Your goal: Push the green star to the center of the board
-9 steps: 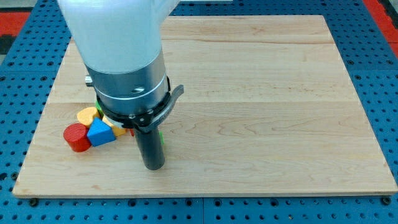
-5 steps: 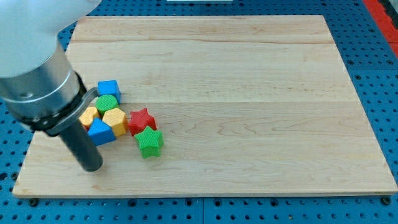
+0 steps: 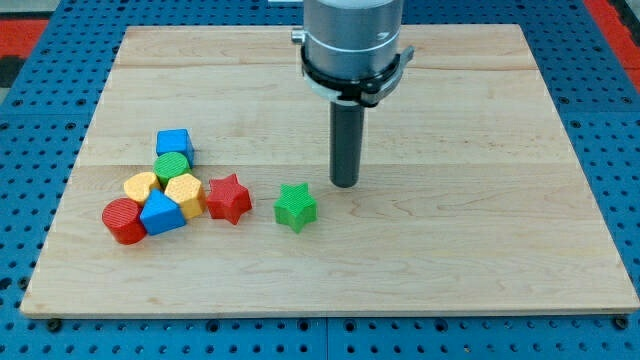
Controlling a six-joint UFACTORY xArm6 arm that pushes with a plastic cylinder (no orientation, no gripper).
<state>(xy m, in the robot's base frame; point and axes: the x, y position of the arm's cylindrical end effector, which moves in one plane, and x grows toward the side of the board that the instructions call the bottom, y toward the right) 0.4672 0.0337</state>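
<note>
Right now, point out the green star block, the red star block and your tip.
green star block [image 3: 295, 207], camera view, top face
red star block [image 3: 228, 197], camera view, top face
my tip [image 3: 344, 183], camera view, rod's lower end

No readable text, labels, brand names, numbers or signs appear anywhere in this view. The wooden tabletop [image 3: 480, 230] shows only plain grain, and the coloured blocks on it carry no markings.
</note>
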